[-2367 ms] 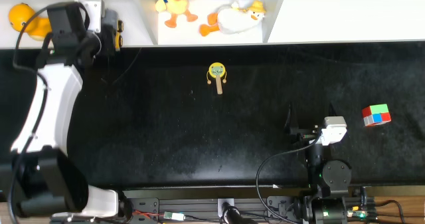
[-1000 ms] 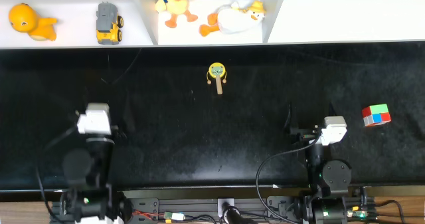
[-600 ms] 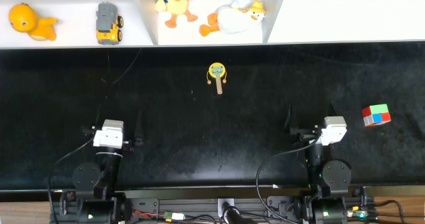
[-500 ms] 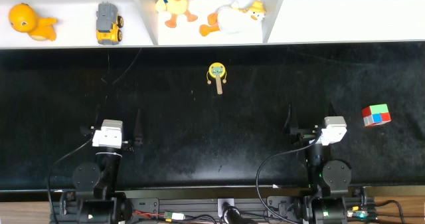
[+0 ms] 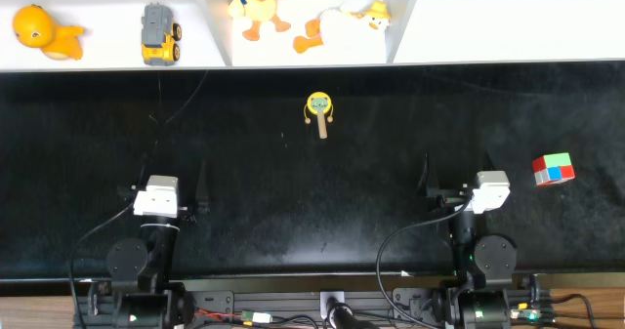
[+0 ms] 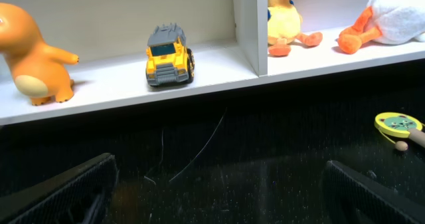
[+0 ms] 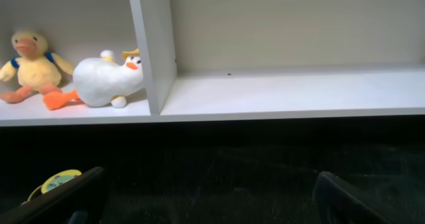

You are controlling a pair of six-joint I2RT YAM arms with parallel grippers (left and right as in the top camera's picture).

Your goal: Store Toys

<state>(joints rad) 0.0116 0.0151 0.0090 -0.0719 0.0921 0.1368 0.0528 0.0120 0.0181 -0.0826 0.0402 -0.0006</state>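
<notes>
Bench: black bench (image 5: 293, 212), carrying two unstored toys.
Shelf: white shelf (image 5: 488, 26), the storage place.
Left gripper (image 6: 219, 163): drawn back from the shelf to its base; fingers spread.
Right gripper (image 7: 209, 176): unmoved; fingers spread.
Truck: yellow-and-grey plastic toy truck (image 5: 158, 33), upright in the left compartment, stored.
Loose: yellow round rattle on a wooden stick (image 5: 319, 109) mid-bench; multicoloured cube (image 5: 553, 169) at the right.

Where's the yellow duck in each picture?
Top view: duck in the middle shelf bay.
Left wrist view: duck across the divider from the truck.
Right wrist view: duck on the shelf, next to the goose.
Landmark: the white goose beside it.
</notes>
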